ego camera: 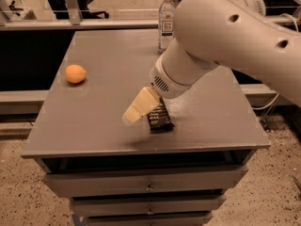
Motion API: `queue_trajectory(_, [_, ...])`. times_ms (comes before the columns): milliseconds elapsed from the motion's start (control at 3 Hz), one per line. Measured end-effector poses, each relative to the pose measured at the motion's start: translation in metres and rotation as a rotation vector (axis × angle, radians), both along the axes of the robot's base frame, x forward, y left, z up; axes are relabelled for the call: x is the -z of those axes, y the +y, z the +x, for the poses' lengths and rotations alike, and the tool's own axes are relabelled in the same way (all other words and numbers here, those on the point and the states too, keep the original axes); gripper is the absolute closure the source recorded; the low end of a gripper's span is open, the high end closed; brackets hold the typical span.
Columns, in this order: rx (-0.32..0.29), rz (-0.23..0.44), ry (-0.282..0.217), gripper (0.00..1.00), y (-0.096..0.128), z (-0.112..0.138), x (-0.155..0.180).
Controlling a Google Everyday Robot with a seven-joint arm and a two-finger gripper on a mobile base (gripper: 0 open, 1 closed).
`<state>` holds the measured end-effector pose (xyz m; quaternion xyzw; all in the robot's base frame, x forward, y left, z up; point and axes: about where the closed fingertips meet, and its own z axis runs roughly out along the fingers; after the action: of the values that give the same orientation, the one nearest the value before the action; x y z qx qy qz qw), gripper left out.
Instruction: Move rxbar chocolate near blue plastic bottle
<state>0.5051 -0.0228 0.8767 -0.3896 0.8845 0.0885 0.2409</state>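
The rxbar chocolate (160,119) is a flat black-wrapped bar lying near the front middle of the grey cabinet top (99,107); its far end is hidden behind my arm. The blue plastic bottle (166,20), clear with a white cap and white label, stands upright at the back edge, its lower right partly hidden by my arm. My gripper (134,110) hangs low over the top just left of the bar, its cream fingers pointing down and to the left.
An orange fruit (75,73) lies at the left of the top. My large white arm (221,36) covers the right back part. Drawers (149,182) are below the front edge. The floor is speckled.
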Motion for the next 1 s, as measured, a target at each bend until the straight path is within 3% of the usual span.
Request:
queue_trajectory(667, [0.062, -0.019, -0.007, 0.0, -0.005, 0.014, 0.032])
queue_trajectory(1000, [0.082, -0.033, 0.0, 0.18, -0.011, 0.015, 0.044])
